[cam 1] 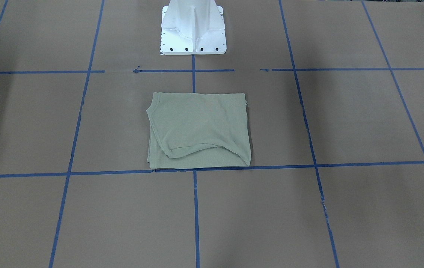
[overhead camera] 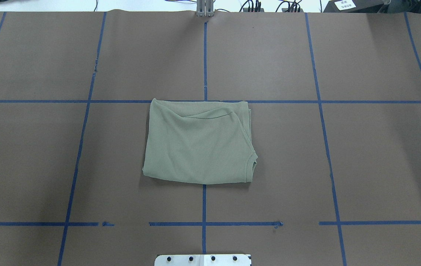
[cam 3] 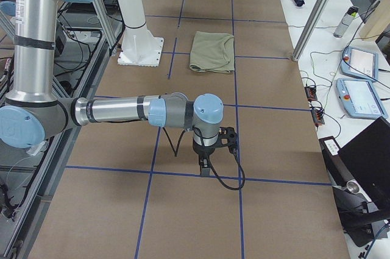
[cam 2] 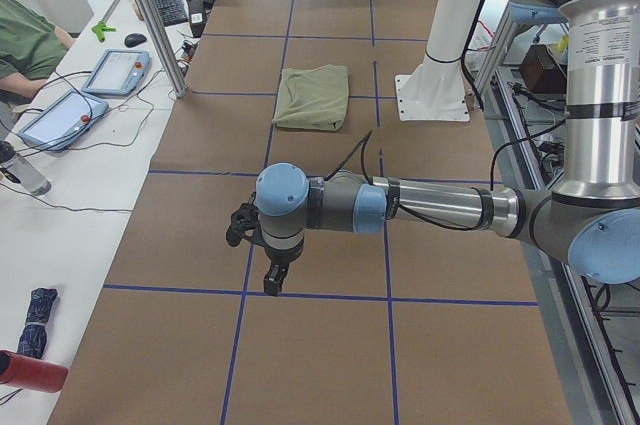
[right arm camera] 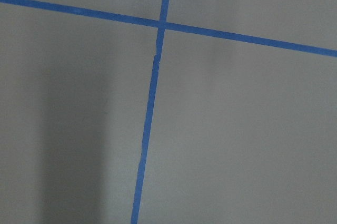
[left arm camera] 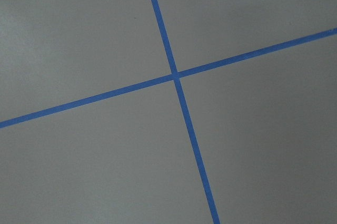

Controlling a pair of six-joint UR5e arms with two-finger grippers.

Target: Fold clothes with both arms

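Observation:
The sage-green shirt (cam 1: pixel 198 130) lies folded into a rough rectangle at the middle of the brown table, its collar at one corner (overhead camera: pixel 251 164). It also shows in the exterior left view (cam 2: pixel 313 97) and the exterior right view (cam 3: pixel 212 52). My left gripper (cam 2: pixel 272 280) hangs over the table's left end, far from the shirt. My right gripper (cam 3: pixel 204 167) hangs over the right end, also far from it. Both show only in the side views, so I cannot tell whether they are open or shut. Both wrist views show only brown table and blue tape lines.
The white pedestal base (cam 1: pixel 193 28) stands just behind the shirt. Blue tape lines (overhead camera: pixel 204 55) grid the table. A side bench holds control tablets (cam 2: pixel 110 73), a seated person (cam 2: pixel 25 45) and a bottle. On the other side are pendants (cam 3: pixel 359 97) and a laptop (cam 3: pixel 365 161).

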